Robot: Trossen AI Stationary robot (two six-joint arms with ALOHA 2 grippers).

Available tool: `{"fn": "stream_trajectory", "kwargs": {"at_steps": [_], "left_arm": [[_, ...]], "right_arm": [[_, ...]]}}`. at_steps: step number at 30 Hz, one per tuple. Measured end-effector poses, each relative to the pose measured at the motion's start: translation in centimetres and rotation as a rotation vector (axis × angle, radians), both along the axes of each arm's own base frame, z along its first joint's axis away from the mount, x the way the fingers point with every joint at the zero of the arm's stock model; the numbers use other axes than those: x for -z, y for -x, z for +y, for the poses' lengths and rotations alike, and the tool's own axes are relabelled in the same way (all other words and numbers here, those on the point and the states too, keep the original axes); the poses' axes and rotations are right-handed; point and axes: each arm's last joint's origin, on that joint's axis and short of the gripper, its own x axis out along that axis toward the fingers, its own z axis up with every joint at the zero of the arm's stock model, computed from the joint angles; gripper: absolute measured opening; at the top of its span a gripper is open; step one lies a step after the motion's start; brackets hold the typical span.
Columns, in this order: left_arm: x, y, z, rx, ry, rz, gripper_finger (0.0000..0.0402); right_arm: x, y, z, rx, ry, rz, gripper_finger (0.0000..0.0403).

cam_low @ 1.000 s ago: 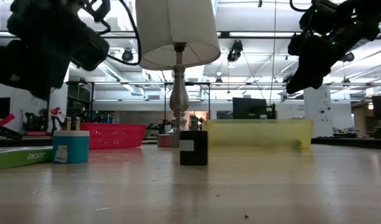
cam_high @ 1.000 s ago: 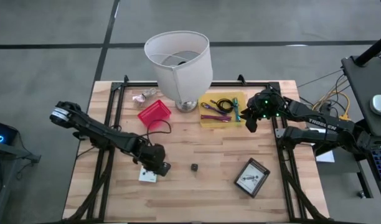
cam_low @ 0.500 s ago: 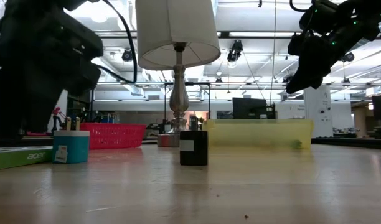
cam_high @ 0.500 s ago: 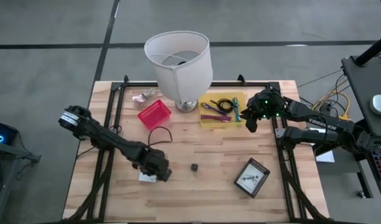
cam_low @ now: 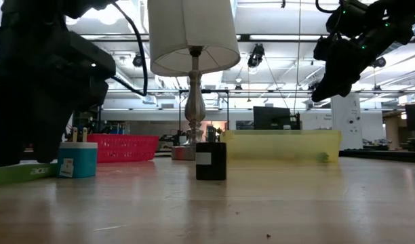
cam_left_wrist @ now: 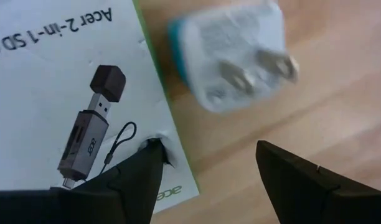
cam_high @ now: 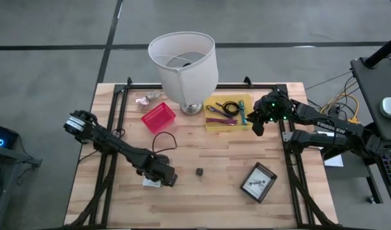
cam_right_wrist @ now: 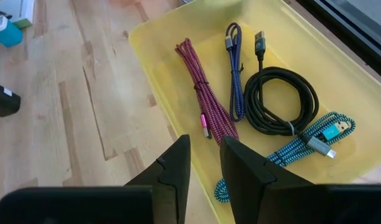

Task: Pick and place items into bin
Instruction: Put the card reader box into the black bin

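My left gripper [cam_left_wrist: 206,180] stands open, pointing steeply down over a white card-reader box [cam_left_wrist: 60,93] and a teal-and-white plug [cam_left_wrist: 231,59], both resting on the wood near the table's front left [cam_high: 151,181]. One finger is over the box's green edge, the other over bare wood. A small black cube [cam_high: 199,171] stands to their right. My right gripper [cam_right_wrist: 205,163] hovers above the yellow bin [cam_high: 211,122], its fingers a narrow gap apart with nothing between them. In the bin lie a coiled black cable [cam_right_wrist: 281,99] and purple [cam_right_wrist: 206,102], blue and teal cords. My left gripper has one fingertip [cam_left_wrist: 147,155] at the box's green edge [cam_left_wrist: 172,163], where the card is dented. I cannot tell whether it touches. The other finger is clear of the plug.
A tall lamp [cam_high: 183,64] stands at the far middle, with a red basket [cam_high: 158,117] and a crumpled pink wrapper [cam_high: 147,98] to its left. A thin black cable loop [cam_high: 163,137] lies near the basket. A dark flat box [cam_high: 258,182] rests at the front right.
My left gripper has come down toward the white box and the plug, going a little toward the table's near edge. The box, the plug and the cube have stayed where they were.
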Motion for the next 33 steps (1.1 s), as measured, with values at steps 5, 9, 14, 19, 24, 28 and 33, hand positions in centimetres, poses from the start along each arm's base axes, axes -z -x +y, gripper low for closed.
{"fn": "stream_trajectory", "kwargs": {"at_steps": [5,9,14,19,24,28,33], "left_arm": [[0.5,0.5,0.4,-0.03,-0.079,0.05,0.0242],[1.4,0.4,0.4,-0.032,-0.106,0.075,0.0242],[3.0,0.4,0.1,-0.03,-0.126,0.134,0.0226],[4.0,0.4,-0.2,-0.059,-0.133,0.182,0.0187],[4.0,0.6,-0.1,-0.06,-0.15,0.191,0.0147],[4.0,0.7,-0.1,-0.054,-0.156,0.208,0.011],[3.9,1.1,0.0,0.027,-0.158,0.226,0.0062]], "right_arm": [[0.0,0.0,0.0,0.0,0.0,-0.001,0.008],[0.0,0.0,0.0,0.0,0.0,-0.001,0.0076],[0.0,0.0,0.0,0.0,0.001,-0.001,0.0071],[0.0,0.0,0.0,0.0,0.001,-0.001,0.007],[0.0,0.0,0.0,0.0,0.0,-0.001,0.0075],[0.0,0.0,0.0,-0.002,0.002,-0.001,0.0072],[0.0,0.0,0.0,-0.002,0.003,-0.001,0.0069]]}}
